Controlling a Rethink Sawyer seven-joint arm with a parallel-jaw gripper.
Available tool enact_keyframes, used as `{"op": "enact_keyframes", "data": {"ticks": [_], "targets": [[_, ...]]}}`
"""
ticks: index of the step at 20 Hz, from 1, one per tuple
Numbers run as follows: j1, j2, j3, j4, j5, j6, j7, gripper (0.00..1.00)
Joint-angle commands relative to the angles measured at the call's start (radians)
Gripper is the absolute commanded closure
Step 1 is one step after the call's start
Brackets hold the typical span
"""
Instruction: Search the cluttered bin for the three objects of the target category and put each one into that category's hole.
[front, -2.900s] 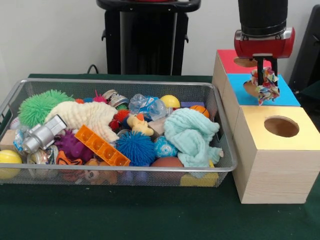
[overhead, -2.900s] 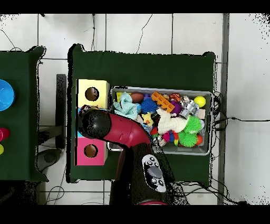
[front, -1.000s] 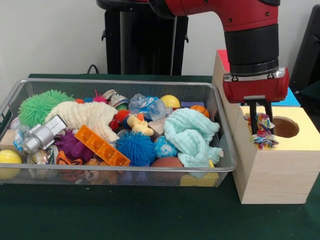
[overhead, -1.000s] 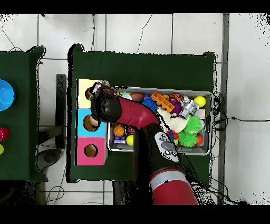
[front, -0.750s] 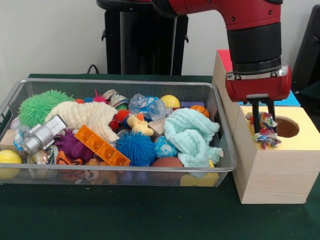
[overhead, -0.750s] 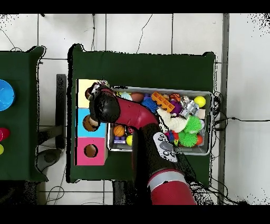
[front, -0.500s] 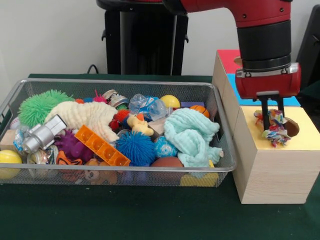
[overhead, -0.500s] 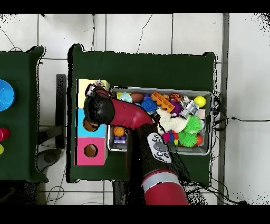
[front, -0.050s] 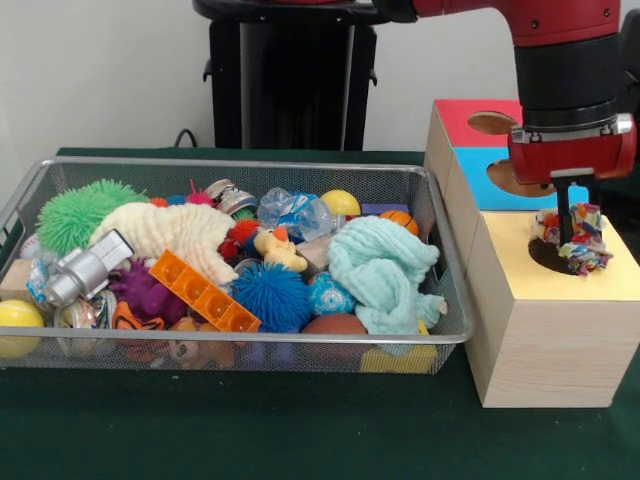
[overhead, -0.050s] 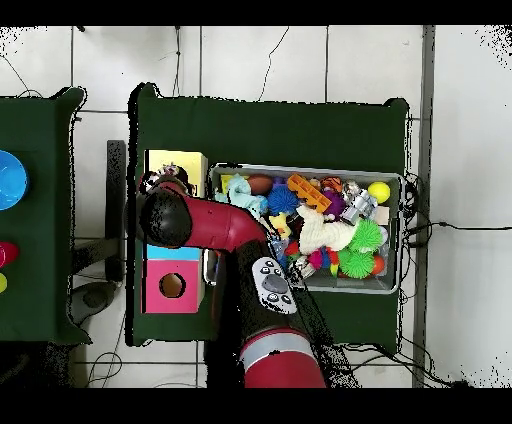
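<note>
Pincer (front, -0.050s: 567, 232) beside crowded mesh bin (front, -0.050s: 300, 175)

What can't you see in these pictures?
- Yellow box's hole: front view, mostly covered by the colourful rag toy; overhead view, hidden under the arm.
- Gripper: its jaws are buried in the toy.
- Bin: bottom layer hidden beneath the piled toys.

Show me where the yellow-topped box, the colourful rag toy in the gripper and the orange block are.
yellow-topped box (front, -0.050s: 520, 270), front view, bare yellow top.
colourful rag toy (front, -0.050s: 583, 245), front view, its frayed middle.
orange block (front, -0.050s: 205, 293), front view, middle of its ridged top.
</note>
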Motion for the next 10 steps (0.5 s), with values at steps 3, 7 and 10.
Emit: {"op": "enact_keyframes", "data": {"ticks": [3,7,10], "targets": [[-0.029,0.025,-0.019,0.075,0.016,0.052,0.179,1.0],[-0.034,0.033,-0.017,0.07,0.01,0.044,0.17,1.0],[-0.039,0.04,-0.015,0.074,0.003,0.03,0.166,1.0]]}}
